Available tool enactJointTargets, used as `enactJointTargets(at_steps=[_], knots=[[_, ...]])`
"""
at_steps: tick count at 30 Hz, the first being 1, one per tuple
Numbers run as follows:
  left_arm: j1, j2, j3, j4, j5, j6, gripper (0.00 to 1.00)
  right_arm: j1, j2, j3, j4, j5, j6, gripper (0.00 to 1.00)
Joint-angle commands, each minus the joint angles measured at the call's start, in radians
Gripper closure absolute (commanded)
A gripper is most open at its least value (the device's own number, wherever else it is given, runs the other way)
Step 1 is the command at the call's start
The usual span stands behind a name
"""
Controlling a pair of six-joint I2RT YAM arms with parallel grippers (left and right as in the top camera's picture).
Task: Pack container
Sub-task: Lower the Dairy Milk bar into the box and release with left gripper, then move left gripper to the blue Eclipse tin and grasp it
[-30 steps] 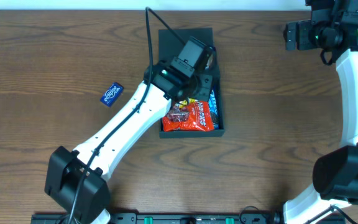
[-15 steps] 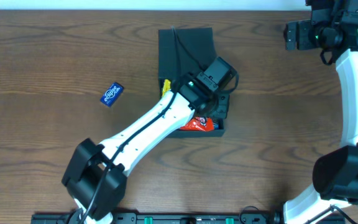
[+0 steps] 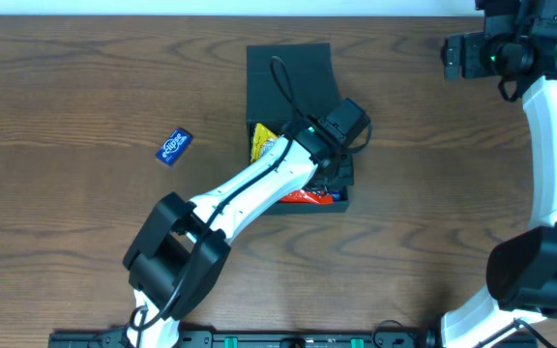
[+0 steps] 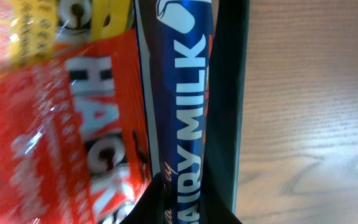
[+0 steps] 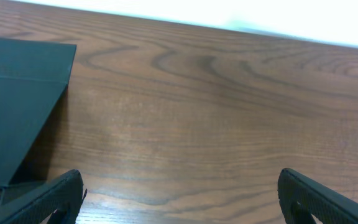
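Observation:
The container (image 3: 255, 106) is a dark teal-green box at the table's middle, its flap lid (image 3: 288, 70) open toward the far side. Inside lie a yellow packet (image 3: 262, 145) and a red packet (image 3: 309, 196). My left gripper (image 3: 340, 170) is down in the box's right side. In the left wrist view its fingers (image 4: 182, 208) close on a blue Dairy Milk bar (image 4: 180, 106), which stands on edge between the red packet (image 4: 73, 143) and the container's right wall (image 4: 229, 93). My right gripper (image 5: 179, 193) is open and empty over bare wood at the far right.
A small blue packet (image 3: 173, 147) lies on the table left of the container. The lid's corner shows in the right wrist view (image 5: 17, 106). My left arm stretches diagonally from the near left across the box.
My left gripper has swung from the box's far side by the lid to its right near side and dropped lower. The right arm has not moved.

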Motion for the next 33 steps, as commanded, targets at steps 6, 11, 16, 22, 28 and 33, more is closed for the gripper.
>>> enactJointTargets(at_steps=[6,11,16,22,28,33], knots=[[-0.012,0.044,-0.005,0.039,0.049,-0.013,0.94,-0.005,-0.013,-0.007,-0.008,0.002,0.012,0.01],[-0.012,0.045,-0.005,0.052,0.052,-0.011,0.24,-0.005,-0.013,-0.007,-0.008,0.002,0.012,0.01],[0.026,0.002,0.029,0.06,0.105,-0.003,0.31,-0.005,-0.013,-0.007,-0.004,0.002,0.012,0.01],[0.06,-0.131,0.076,0.071,0.039,0.132,0.36,-0.005,-0.013,-0.007,0.007,0.002,0.012,0.01],[0.105,-0.336,0.082,0.024,-0.346,0.319,0.29,-0.005,-0.013,-0.007,0.012,0.002,0.012,0.01],[0.18,-0.422,0.082,-0.082,-0.637,0.393,0.25,-0.005,-0.013,-0.007,0.014,-0.002,0.012,0.01]])
